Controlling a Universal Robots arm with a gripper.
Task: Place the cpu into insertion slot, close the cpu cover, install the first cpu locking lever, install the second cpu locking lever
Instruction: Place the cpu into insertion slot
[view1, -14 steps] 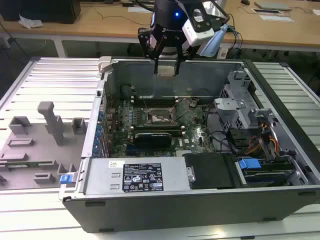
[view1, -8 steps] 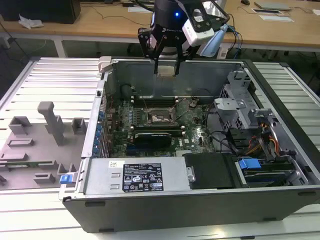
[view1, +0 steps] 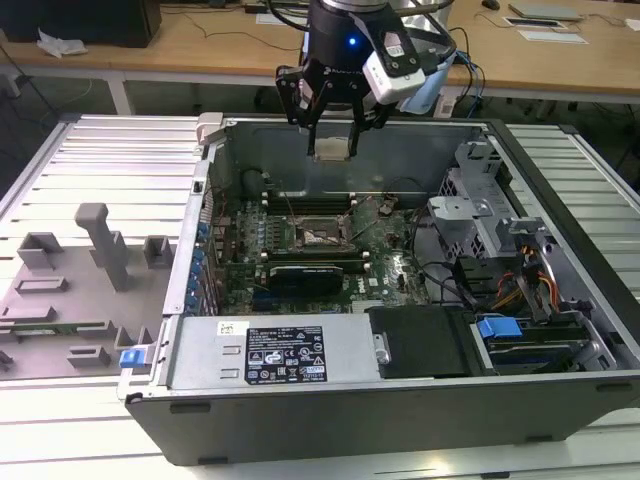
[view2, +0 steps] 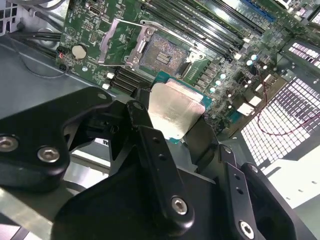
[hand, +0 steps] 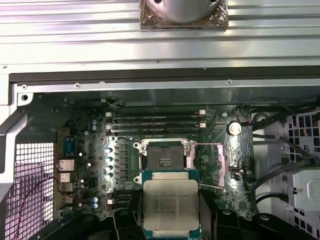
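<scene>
My black gripper (view1: 332, 140) hangs above the open computer case, shut on the cpu (view1: 332, 150), a small pale square chip. In both wrist views the cpu (view2: 175, 112) (hand: 170, 205) sits flat between the fingers (view2: 145, 125), silvery top showing, edged in green. Below it on the green board lies the insertion slot (view1: 322, 236) (view2: 162, 54) (hand: 164, 156), dark-centred and uncovered. The cpu cover (view2: 119, 44) (hand: 220, 167) stands swung open beside the slot. Thin lever rods (hand: 209, 145) stick out by the cover. The cpu is well above the slot, apart from it.
Long black memory sticks (hand: 155, 122) run alongside the slot. A silver power supply (view1: 270, 350) fills the case front, and a drive cage with cables (view1: 500, 250) stands at the exterior view's right. Grey fixtures (view1: 90, 270) sit on the table at the exterior view's left.
</scene>
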